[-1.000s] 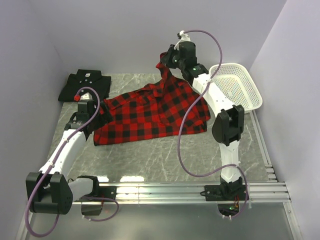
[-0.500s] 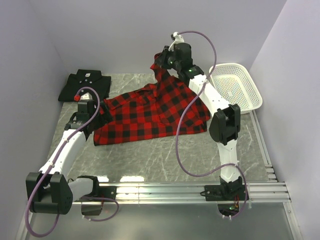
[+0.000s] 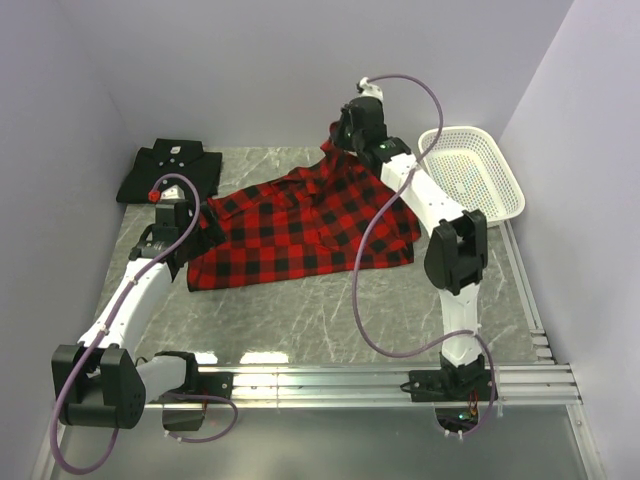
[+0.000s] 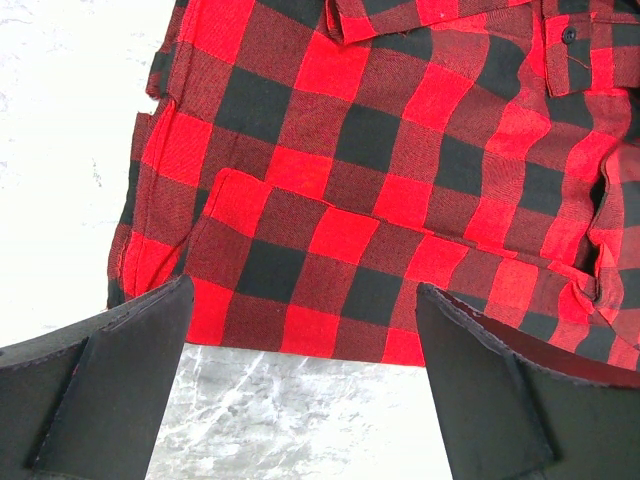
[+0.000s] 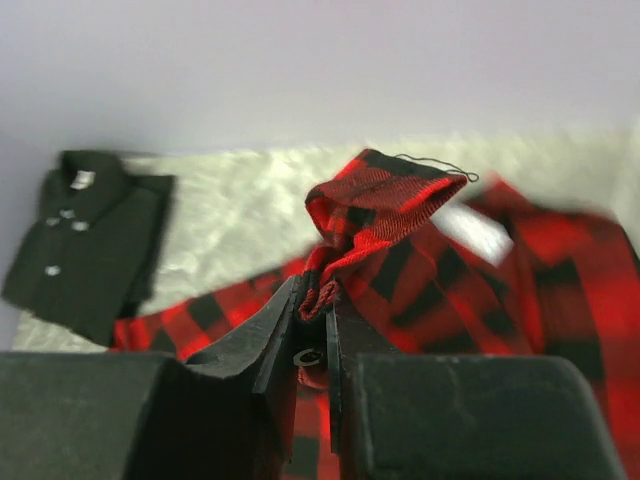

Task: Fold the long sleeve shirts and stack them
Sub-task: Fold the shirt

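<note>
My right gripper [image 5: 315, 300] pinches a bunched end of the plaid shirt [image 3: 300, 225], jaws almost closed, raised at the far side of the table [image 3: 300, 320], I think to fold it over the body spread flat below. My left gripper [image 4: 305, 305] hovers wide open and empty over the shirt's left edge, ready to pin it. The black shirt [image 3: 170, 170] lies folded far left.

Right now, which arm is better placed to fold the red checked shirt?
The right one, probably. The right gripper is shut on a bunched-up bit of the plaid shirt, held up high. The left gripper hangs open above the shirt's edge, holding nothing.
</note>
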